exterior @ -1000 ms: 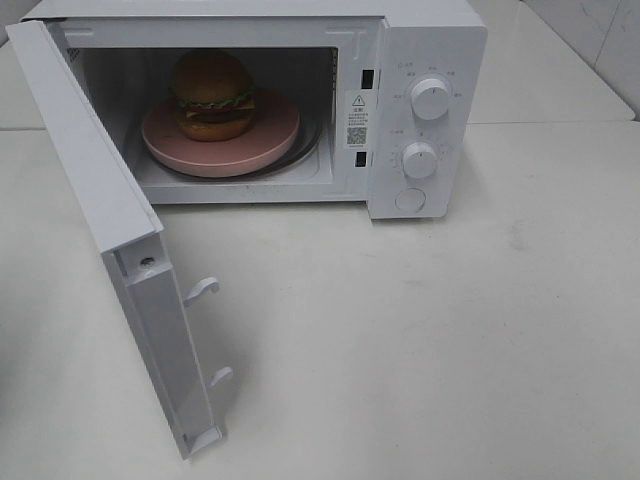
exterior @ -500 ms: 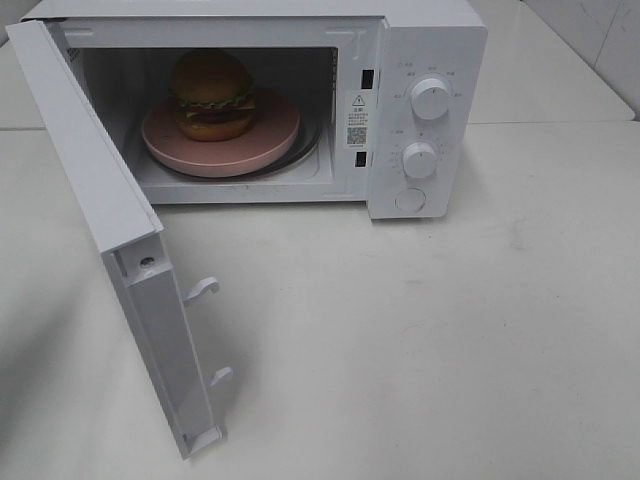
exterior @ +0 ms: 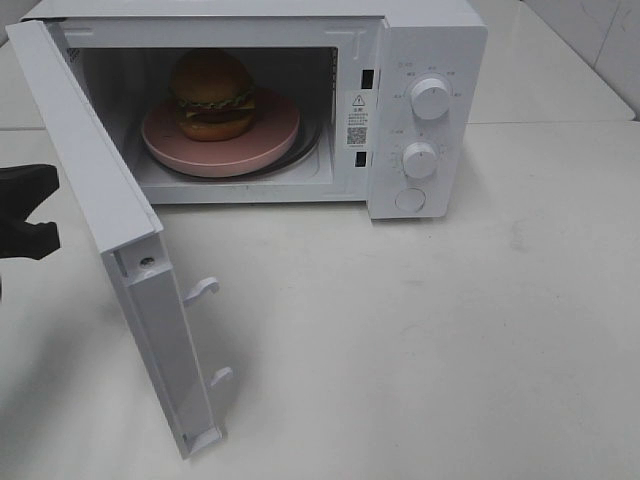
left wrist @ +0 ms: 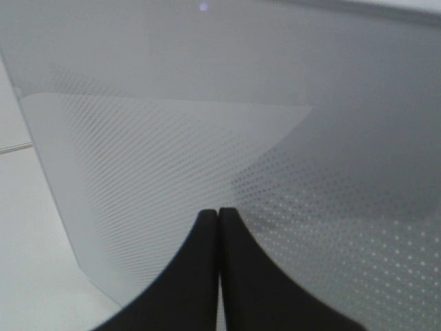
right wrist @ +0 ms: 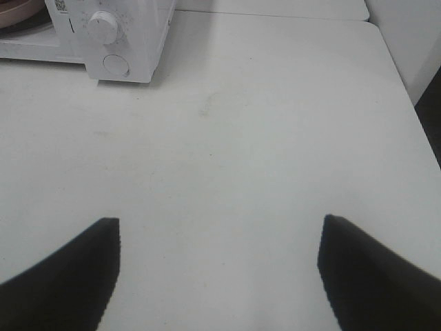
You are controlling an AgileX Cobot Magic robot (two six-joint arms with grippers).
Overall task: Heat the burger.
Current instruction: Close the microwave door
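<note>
The burger [exterior: 212, 95] stands on a round pink plate [exterior: 262, 150] inside the white microwave [exterior: 430, 40]. The microwave door [exterior: 100, 200] hangs wide open to the left. My left gripper [exterior: 25, 205] shows at the left edge of the exterior view, on the outer side of the door. In the left wrist view this gripper [left wrist: 218, 212] is shut with nothing in it, pointing at the door's dotted outer face [left wrist: 172, 152] from close by. My right gripper [right wrist: 218, 221] is open and empty above bare table, to the right of the microwave; it is outside the exterior view.
The microwave's panel carries two knobs [exterior: 430, 98] [exterior: 419, 160] and a round button [exterior: 410, 200]. Two latch hooks [exterior: 203, 290] stick out of the door's edge. The white table [exterior: 450, 340] stretches in front and to the right, with its edge [right wrist: 406, 89] visible.
My left gripper has come into the exterior view at the left edge, beside the open door. The burger, plate and door have not moved.
</note>
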